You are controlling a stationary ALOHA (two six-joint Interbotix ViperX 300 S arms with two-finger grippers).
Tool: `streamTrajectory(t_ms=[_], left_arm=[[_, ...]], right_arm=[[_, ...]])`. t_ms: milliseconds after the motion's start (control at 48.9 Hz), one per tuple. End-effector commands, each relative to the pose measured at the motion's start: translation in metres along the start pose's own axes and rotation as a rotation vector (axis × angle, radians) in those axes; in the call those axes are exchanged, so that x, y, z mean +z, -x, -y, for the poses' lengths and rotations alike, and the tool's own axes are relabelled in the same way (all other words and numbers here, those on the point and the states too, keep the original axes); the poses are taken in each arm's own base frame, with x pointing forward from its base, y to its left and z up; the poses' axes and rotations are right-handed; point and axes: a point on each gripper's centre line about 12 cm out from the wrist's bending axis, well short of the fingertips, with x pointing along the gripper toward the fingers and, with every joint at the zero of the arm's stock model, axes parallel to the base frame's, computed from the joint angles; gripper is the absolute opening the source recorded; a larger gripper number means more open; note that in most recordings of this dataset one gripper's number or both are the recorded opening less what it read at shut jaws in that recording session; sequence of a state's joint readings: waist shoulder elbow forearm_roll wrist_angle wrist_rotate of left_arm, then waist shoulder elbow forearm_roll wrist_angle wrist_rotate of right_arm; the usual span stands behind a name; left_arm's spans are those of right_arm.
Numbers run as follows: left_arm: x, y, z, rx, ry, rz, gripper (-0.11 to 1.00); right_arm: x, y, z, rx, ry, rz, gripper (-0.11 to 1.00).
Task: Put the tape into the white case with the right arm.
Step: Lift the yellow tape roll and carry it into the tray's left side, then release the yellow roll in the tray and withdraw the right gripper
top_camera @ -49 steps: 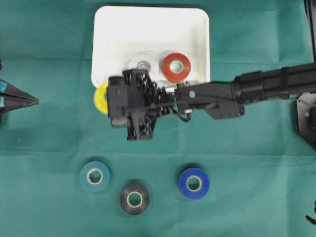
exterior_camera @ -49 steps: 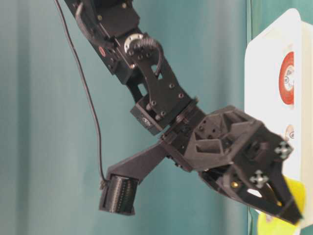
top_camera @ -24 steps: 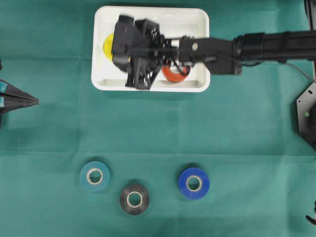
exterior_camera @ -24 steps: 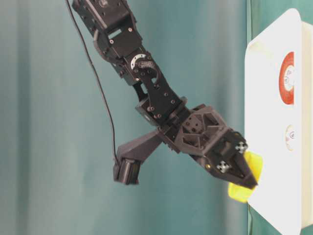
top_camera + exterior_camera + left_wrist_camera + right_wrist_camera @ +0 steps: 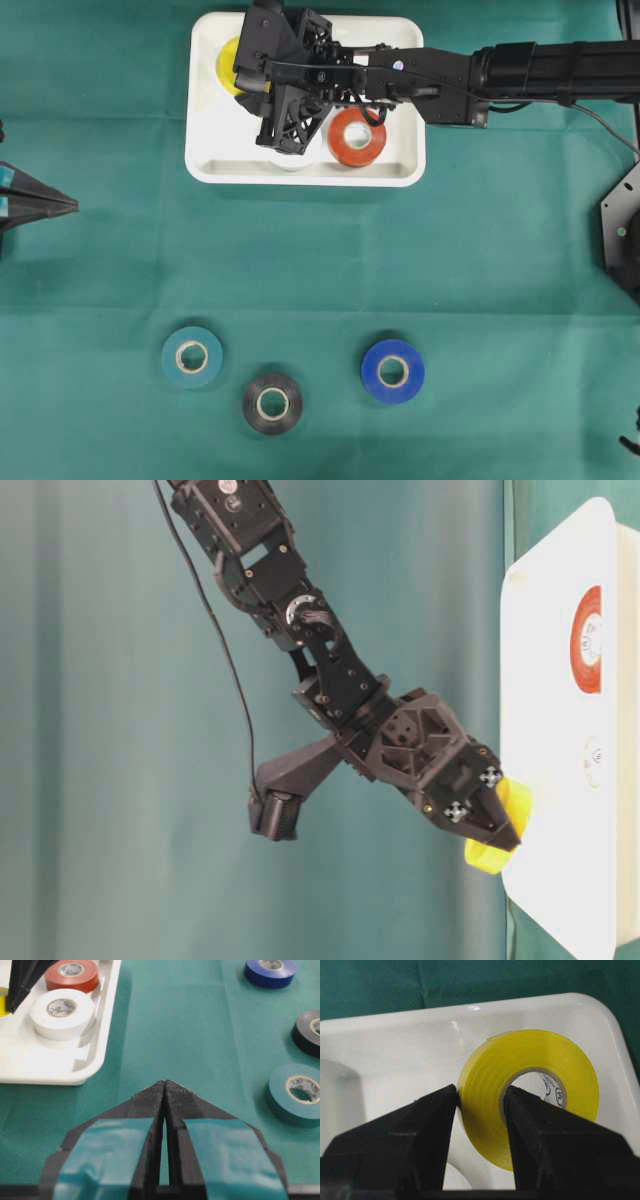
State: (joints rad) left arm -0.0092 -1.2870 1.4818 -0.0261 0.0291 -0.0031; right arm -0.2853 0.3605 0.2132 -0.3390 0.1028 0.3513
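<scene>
The right gripper (image 5: 480, 1097) is clenched on the yellow tape roll (image 5: 530, 1090) — one finger presses the outer face, the other reaches into the core, pinching the roll's wall between them. In the overhead view the right arm (image 5: 520, 72) reaches in from three o'clock over the white case (image 5: 400, 170), and the yellow roll (image 5: 228, 66) peeks out at the gripper's nine o'clock side, above the case's ten o'clock corner. From table level the roll (image 5: 497, 830) hangs tilted at the fingertips, just at the case's rim (image 5: 520, 580); whether it touches the floor of the case I cannot tell. Already lying flat in the case are a red roll (image 5: 358, 137) and a white roll (image 5: 62, 1013), side by side, the white one mostly hidden under the gripper from above. The left gripper (image 5: 164, 1091) hovers at nine o'clock above the green cloth (image 5: 450, 280), its teal-patched fingers pressed together on nothing. Near six o'clock, well apart from the case, lie a teal roll (image 5: 192, 356), a black roll (image 5: 272, 403) and a blue roll (image 5: 392, 371).
</scene>
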Motion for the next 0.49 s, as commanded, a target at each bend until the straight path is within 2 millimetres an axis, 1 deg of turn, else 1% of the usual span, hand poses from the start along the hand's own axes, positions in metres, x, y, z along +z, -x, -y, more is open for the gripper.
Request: streamTrajectory(t_ms=[0, 164, 184, 225, 286, 409, 429, 470], left_arm=[[0.0039, -0.0007, -0.0003, 0.003, 0.002, 0.006, 0.01], [0.0033, -0.0007, -0.0003, 0.003, 0.002, 0.005, 0.01], [0.0035, -0.0006, -0.0003, 0.003, 0.002, 0.006, 0.01], [0.0039, -0.0007, -0.0003, 0.003, 0.002, 0.006, 0.01], [0.0033, -0.0007, -0.0003, 0.003, 0.002, 0.005, 0.01], [0.0039, -0.0007, -0.0001, 0.001, 0.002, 0.006, 0.01], [0.0033, -0.0007, -0.0001, 0.001, 0.002, 0.005, 0.01], [0.0033, -0.0007, -0.0001, 0.001, 0.002, 0.005, 0.01]], right_arm=[[0.0202, 0.0079, 0.0012, 0.002, 0.000, 0.058, 0.03], [0.0194, 0.0072, 0.0042, -0.002, -0.004, 0.057, 0.02], [0.0196, 0.0073, 0.0041, -0.002, -0.004, 0.059, 0.04], [0.0197, 0.0073, 0.0041, -0.001, -0.004, 0.060, 0.10], [0.0204, 0.0073, 0.0041, -0.001, -0.004, 0.062, 0.24], [0.0199, 0.0073, 0.0040, -0.001, -0.004, 0.062, 0.60], [0.0199, 0.0073, 0.0040, -0.001, -0.004, 0.062, 0.62], [0.0201, 0.0073, 0.0032, 0.001, -0.003, 0.063, 0.62]])
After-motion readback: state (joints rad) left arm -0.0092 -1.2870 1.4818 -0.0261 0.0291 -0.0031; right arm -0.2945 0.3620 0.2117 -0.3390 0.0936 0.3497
